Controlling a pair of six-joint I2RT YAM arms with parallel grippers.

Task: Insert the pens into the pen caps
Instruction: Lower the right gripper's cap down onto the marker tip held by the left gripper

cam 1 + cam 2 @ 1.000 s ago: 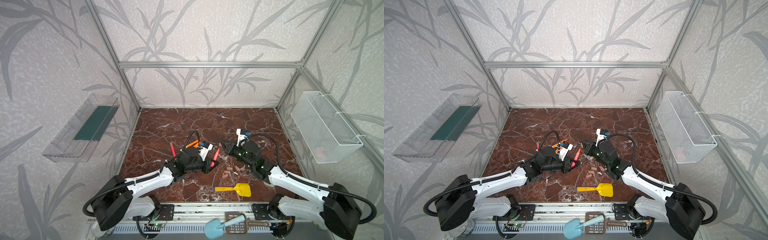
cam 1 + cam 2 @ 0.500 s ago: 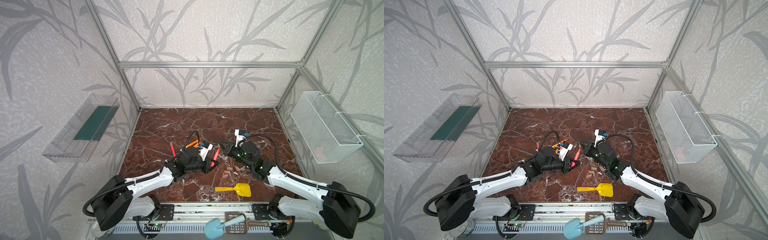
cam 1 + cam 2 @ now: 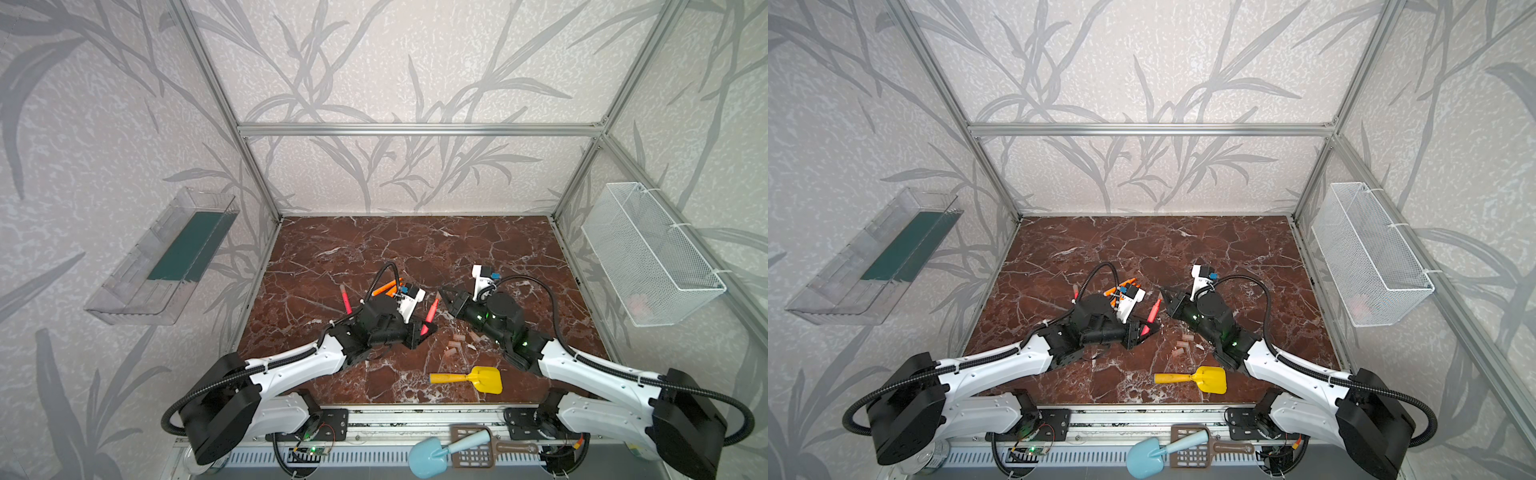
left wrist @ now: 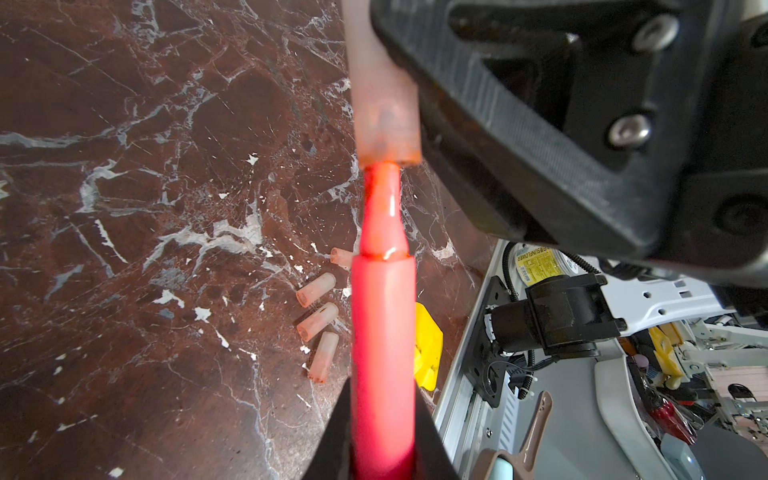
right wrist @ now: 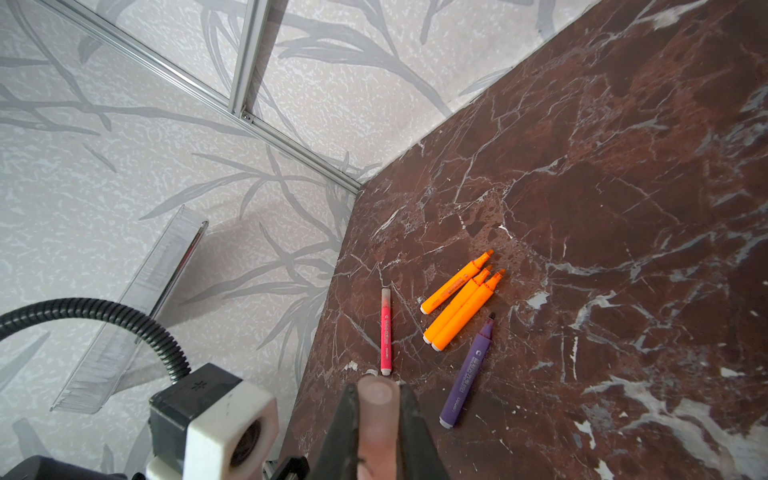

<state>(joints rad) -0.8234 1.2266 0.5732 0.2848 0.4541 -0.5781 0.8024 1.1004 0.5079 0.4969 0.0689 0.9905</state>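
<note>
A pink-red pen (image 4: pixel 382 332), clamped in the closed left gripper (image 4: pixel 382 411), touches its tip to the mouth of a pen cap (image 4: pixel 388 124) pinched tight by the right gripper (image 5: pixel 378 399). Spare caps (image 4: pixel 318 307) lie on the marble table (image 4: pixel 124 208) just beside the left gripper.

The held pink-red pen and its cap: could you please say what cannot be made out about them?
The pen's rear, left wrist view: hidden in the left pincer, cut by the edge.
Tip depth in the cap, left wrist view: blurred, cloudy plastic.
Cap mouth, right wrist view: cut off by the edge near the right pincer.
Their joint, both top views: too small.
</note>
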